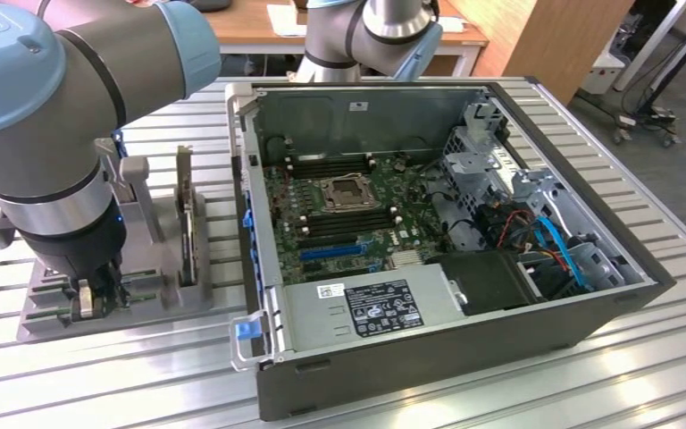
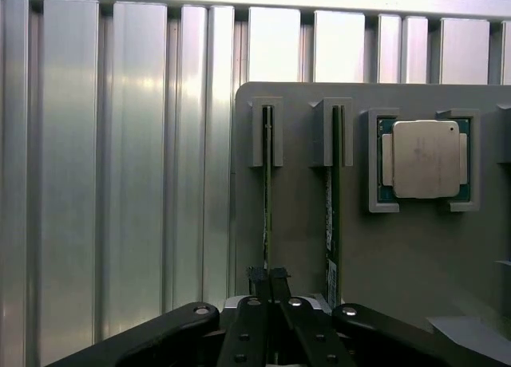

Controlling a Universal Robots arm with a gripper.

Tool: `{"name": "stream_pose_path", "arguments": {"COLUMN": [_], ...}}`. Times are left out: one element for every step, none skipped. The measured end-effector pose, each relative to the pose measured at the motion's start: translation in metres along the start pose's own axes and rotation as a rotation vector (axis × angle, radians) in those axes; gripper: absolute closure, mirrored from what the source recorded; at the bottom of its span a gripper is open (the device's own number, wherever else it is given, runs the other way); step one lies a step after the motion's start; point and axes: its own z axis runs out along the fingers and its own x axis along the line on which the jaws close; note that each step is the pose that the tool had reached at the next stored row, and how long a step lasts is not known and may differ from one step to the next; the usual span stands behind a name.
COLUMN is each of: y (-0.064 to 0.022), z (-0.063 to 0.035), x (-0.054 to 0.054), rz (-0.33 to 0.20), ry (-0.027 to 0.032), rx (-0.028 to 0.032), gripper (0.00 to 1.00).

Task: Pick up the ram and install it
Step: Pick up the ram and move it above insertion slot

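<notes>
The ram (image 2: 267, 191) is a thin green board standing on edge in a slot of a grey holder (image 2: 415, 255). My gripper (image 2: 267, 278) is down over its middle, and the two dark fingertips meet against the board's top edge, shut on it. A second stick (image 2: 332, 207) stands in the neighbouring slot. In the exterior view, my gripper (image 1: 87, 302) reaches down into the holder (image 1: 140, 308) at the exterior view's left, beside the open computer case (image 1: 439, 357). The ram still sits in its slot.
A processor chip (image 2: 425, 158) lies in a pocket of the holder. An upright expansion card (image 1: 185, 210) stands in the holder between my arm and the case. Inside the case, the motherboard (image 1: 343, 201) shows long memory slots around the socket. The ribbed metal table (image 1: 629, 357) surrounds everything.
</notes>
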Motion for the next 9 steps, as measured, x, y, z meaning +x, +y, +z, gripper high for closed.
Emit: {"name": "stream_pose_path", "arguments": {"y": [0.0, 0.0, 0.0, 0.0, 0.0, 0.0, 0.0, 0.0, 0.0], "z": [0.0, 0.0, 0.0, 0.0, 0.0, 0.0, 0.0, 0.0, 0.0], "x": [0.0, 0.0, 0.0, 0.0, 0.0, 0.0, 0.0, 0.0, 0.0], "rz": [0.0, 0.0, 0.0, 0.0, 0.0, 0.0, 0.0, 0.0, 0.0], "ry": [0.0, 0.0, 0.0, 0.0, 0.0, 0.0, 0.0, 0.0, 0.0], "rx": [0.0, 0.0, 0.0, 0.0, 0.0, 0.0, 0.0, 0.0, 0.0], "gripper": [0.89, 0.89, 0.89, 0.89, 0.89, 0.89, 0.89, 0.89, 0.89]}}
